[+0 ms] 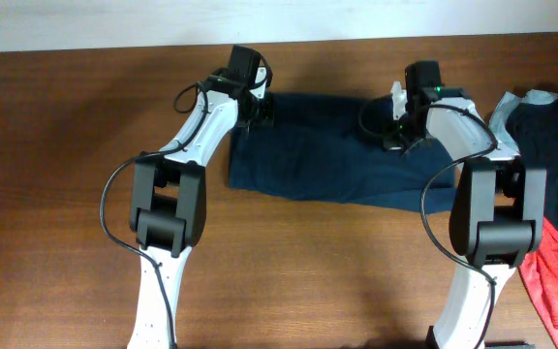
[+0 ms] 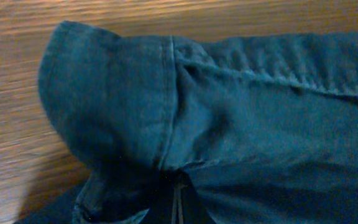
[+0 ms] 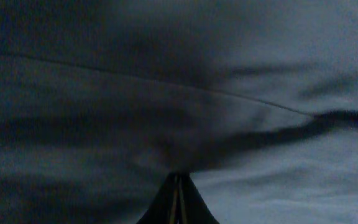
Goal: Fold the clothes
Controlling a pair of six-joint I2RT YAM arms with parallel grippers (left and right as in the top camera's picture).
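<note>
**Task item.** The navy shorts (image 1: 327,160) lie spread as a broad band on the far middle of the table (image 1: 66,194), between the two arms. The long axis runs left to right. The near edge lies flat on the wood.

**Hands.** The left hand (image 1: 257,105) is at the far left corner of the shorts. Its wrist view shows the fingertips together, clamped on the cloth. The seamed corner by the gathered waistband is raised and curls over bare wood. The right hand (image 1: 402,126) is well in from the far edge, towards the right end. Its fingertips are also together, and creases in the fabric run into them, so it is judged to be clamped on the shorts as well.

**Progress.** No finished fold can be confirmed: the garment shows no clearly doubled layer from above. With both hands pinching the shorts, the step in hand is judged to be the start of a fold, bringing the far edge towards the near one. That fold, any further one, and the release are all left to do.

**Surface and room.**
- The table is dark brown wood with visible grain, and is bare around the shorts.
- A heap of garments (image 1: 550,126) in navy, red and pale grey-blue sits at the right edge, just beside the right arm and apart from the shorts.
- A pale strip runs beyond the table's far edge. Nothing more of the room is visible.
</note>
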